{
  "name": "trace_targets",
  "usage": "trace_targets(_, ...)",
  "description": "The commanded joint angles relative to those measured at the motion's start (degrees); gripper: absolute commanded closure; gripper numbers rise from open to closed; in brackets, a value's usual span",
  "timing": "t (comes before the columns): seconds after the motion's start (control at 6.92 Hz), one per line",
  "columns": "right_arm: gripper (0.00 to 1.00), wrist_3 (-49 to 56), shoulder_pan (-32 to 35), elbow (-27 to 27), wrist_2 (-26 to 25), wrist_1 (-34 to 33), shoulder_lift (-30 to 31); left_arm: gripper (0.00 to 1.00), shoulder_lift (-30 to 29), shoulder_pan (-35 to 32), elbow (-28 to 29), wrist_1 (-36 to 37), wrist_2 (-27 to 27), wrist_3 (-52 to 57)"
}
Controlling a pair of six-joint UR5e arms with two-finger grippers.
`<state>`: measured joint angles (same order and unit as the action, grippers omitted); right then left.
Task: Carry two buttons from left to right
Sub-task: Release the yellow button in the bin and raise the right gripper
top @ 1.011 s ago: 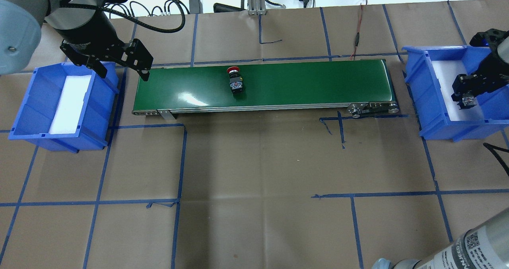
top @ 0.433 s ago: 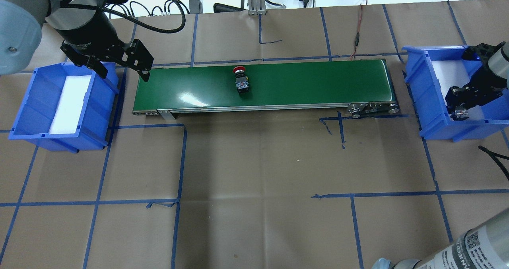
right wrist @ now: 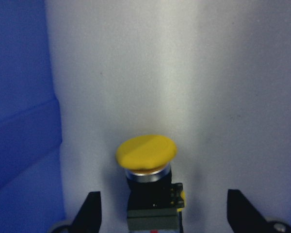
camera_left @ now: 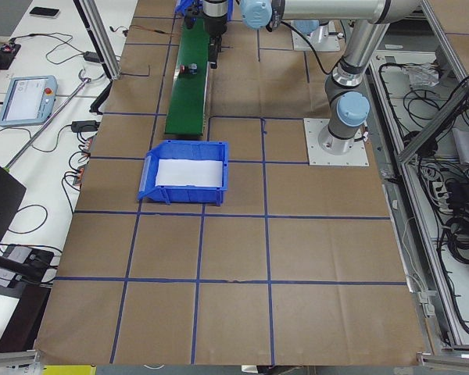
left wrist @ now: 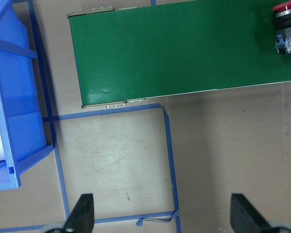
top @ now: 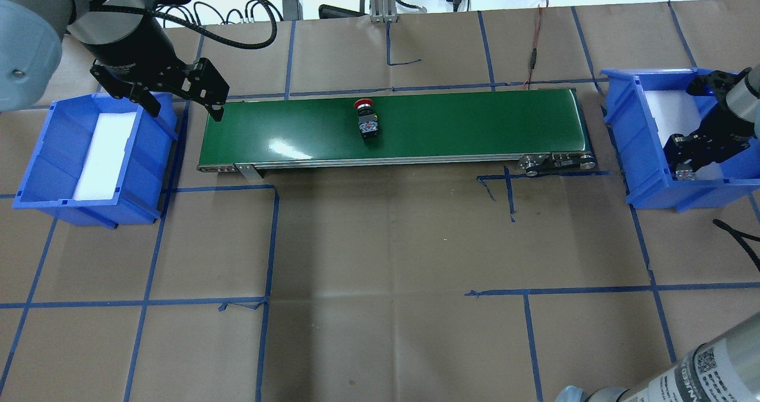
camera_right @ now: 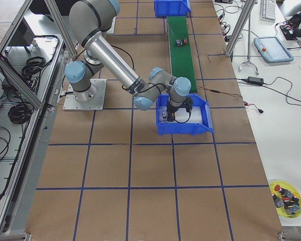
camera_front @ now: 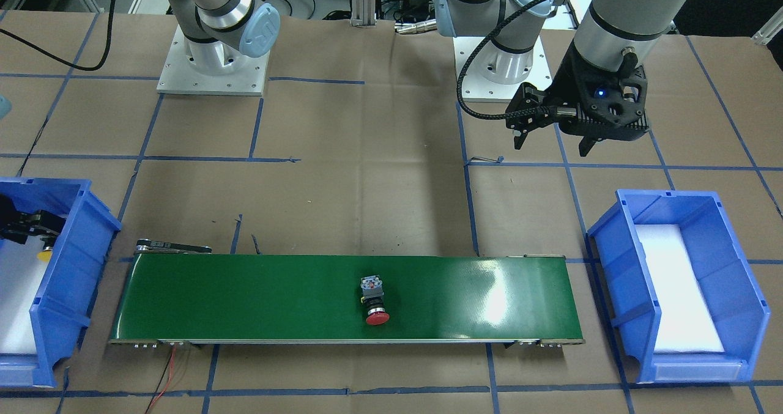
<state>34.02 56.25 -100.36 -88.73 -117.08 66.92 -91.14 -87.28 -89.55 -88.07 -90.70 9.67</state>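
Fingers of the right gripper [right wrist: 165, 216] stand wide apart inside the right-hand blue bin [top: 647, 195], and you can see that they grip nothing. In the right wrist view the yellow button [right wrist: 146, 153] lies between them on the white foam [right wrist: 184, 63], its cap toward 12 o'clock and its black body toward 6. One finger [right wrist: 92, 213] is at the body's 9 o'clock and the other at its 3 o'clock, each with clear foam between it and the body, so neither touches.

Look at the overhead view for the red button [top: 367, 120]. It lies on its side on the green conveyor belt [top: 475, 123], a little short of the belt's middle, with the cap toward 12 o'clock and the body toward 6.

The left gripper [top: 184, 108] hangs at the belt's 9 o'clock end, between the belt and the left-hand blue bin [top: 35, 173]. Its fingers are spread wide and hold nothing. In the left wrist view you find the red button well apart from them, up at 1 o'clock.
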Motion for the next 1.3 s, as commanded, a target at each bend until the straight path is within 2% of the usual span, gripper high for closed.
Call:
trace_targets(0.0,0.0,-0.4,0.4,3.7,-0.1,3.1,2.0,0.0,0.0,0.0,0.0,0.0,0.0,0.0)
trace_targets(0.14,0.0,-2.2,0.7,6.7,0.1,10.6,4.5,0.0,0.0,0.0,0.0,0.0,-0.1,0.0)
trace_targets(0.29,0.0,-6.7,2.2,10.7,-0.3,15.1,5.6,0.0,0.0,0.0,0.0,0.0,-0.1,0.0)
trace_targets(0.58,0.0,-14.7,6.9,20.9,-0.1,26.4,6.4,0.0,0.0,0.0,0.0,0.0,0.0,0.0)
trace_targets(0.72,0.0,-16.8,9.6,23.0,0.1,27.6,6.6,0.0,0.0,0.0,0.0,0.0,-0.1,0.0)
trace_targets(0.87,0.0,-19.4,12.5,22.9,0.7,27.4,7.3,0.0,0.0,0.0,0.0,0.0,-0.1,0.0)
trace_targets(1.16,0.0,-28.5,25.4,22.8,0.8,25.5,8.9,0.0,0.0,-0.1,0.0,0.0,-0.1,0.0)
